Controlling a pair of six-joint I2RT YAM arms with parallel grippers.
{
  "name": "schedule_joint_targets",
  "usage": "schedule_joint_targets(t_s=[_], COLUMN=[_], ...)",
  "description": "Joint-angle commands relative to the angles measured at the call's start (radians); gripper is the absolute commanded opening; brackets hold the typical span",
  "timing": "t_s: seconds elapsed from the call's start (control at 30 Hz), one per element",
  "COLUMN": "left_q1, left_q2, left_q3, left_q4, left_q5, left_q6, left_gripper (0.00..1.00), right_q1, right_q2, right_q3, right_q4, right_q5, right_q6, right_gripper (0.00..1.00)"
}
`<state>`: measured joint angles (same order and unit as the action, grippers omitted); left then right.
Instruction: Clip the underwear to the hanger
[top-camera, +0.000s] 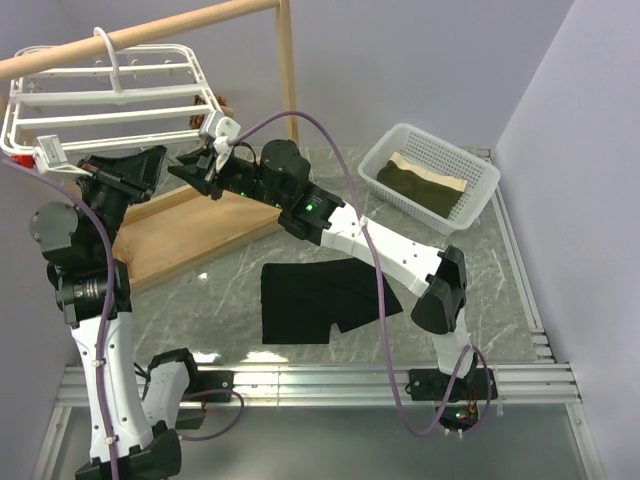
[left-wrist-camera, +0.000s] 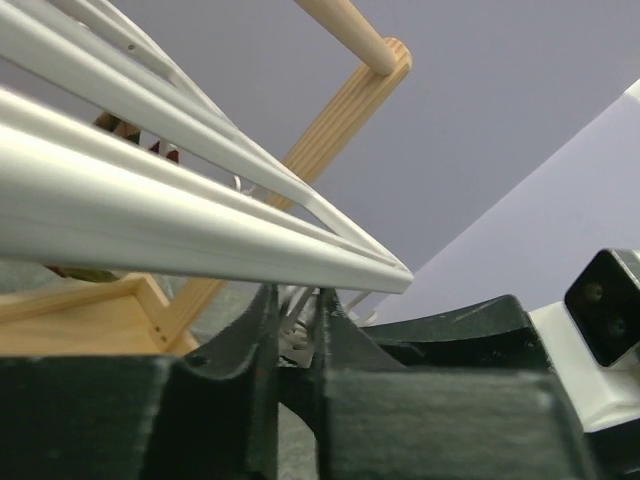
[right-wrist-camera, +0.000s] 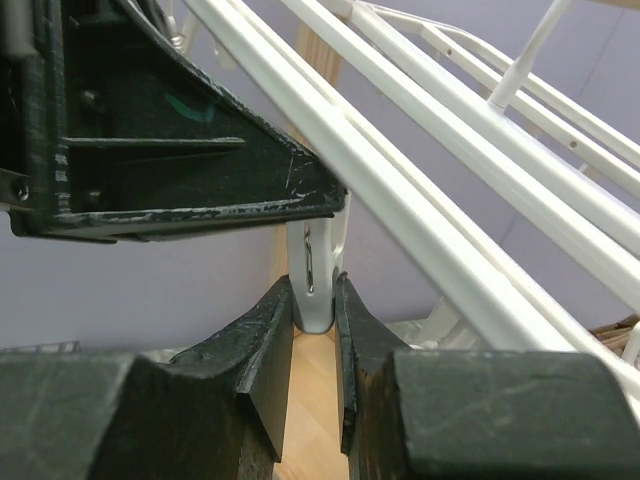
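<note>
**A:** Where was the black underwear (top-camera: 310, 298)?

**B:** Flat on the marble counter (top-camera: 480, 285), apart from the white hanger (top-camera: 100, 95) hooked over the wooden pole (top-camera: 200, 20).

**A:** And the claws?

**B:** The right claw (right-wrist-camera: 315, 305) pinched a white clip (right-wrist-camera: 322, 270) dangling under the hanger. The left claw (left-wrist-camera: 298, 305) stood narrow beside it. I couldn't tell whether it gripped anything.

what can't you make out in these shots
- Left wrist: whether the left gripper pinches anything; its fingers and the hanger bar hide it.
- Right wrist: the clip upper end, hidden behind the left gripper.
- Top: part of the underwear, under the right arm.
</note>
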<state>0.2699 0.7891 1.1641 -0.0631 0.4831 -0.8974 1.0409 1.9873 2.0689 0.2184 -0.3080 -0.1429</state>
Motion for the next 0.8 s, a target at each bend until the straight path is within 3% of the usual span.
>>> schedule_joint_targets(t_s=[0.0, 0.03, 0.1, 0.13, 0.17, 0.27, 0.33, 0.57, 0.77], left_q1=[0.0, 0.0, 0.002, 0.002, 0.002, 0.0, 0.002, 0.0, 0.0], left_q2=[-0.007, -0.002, -0.001, 0.002, 0.002, 0.004, 0.004, 0.007, 0.012], left_q3=[-0.007, -0.007, -0.004, -0.004, -0.001, 0.0, 0.0, 0.005, 0.006], left_q4=[0.048, 0.052, 0.052, 0.054, 0.052, 0.051, 0.054, 0.048, 0.055], left_q5=[0.014, 0.021, 0.026, 0.032, 0.032, 0.029, 0.029, 0.031, 0.031], left_q6=[-0.012, -0.014, -0.014, -0.012, -0.012, -0.011, -0.011, -0.005, -0.012], left_gripper=[0.06, 0.0, 0.0, 0.0, 0.0, 0.0, 0.0, 0.0, 0.0], right_q1=[0.002, 0.002, 0.002, 0.001, 0.002, 0.001, 0.002, -0.016, -0.025], right_q2=[-0.022, -0.022, -0.022, -0.027, -0.028, -0.05, -0.086, -0.297, -0.476], right_q3=[0.016, 0.016, 0.02, 0.019, 0.01, -0.022, -0.058, -0.41, -0.679], right_q4=[0.039, 0.032, 0.021, 0.016, 0.016, 0.006, 0.001, -0.036, -0.191], right_q5=[-0.014, -0.016, -0.019, -0.016, -0.014, -0.003, -0.008, -0.055, -0.043], right_q6=[0.012, 0.014, 0.014, 0.016, 0.017, 0.013, 0.008, 0.003, 0.017], right_gripper=[0.0, 0.0, 0.03, 0.1, 0.26, 0.47, 0.53, 0.56, 0.51])
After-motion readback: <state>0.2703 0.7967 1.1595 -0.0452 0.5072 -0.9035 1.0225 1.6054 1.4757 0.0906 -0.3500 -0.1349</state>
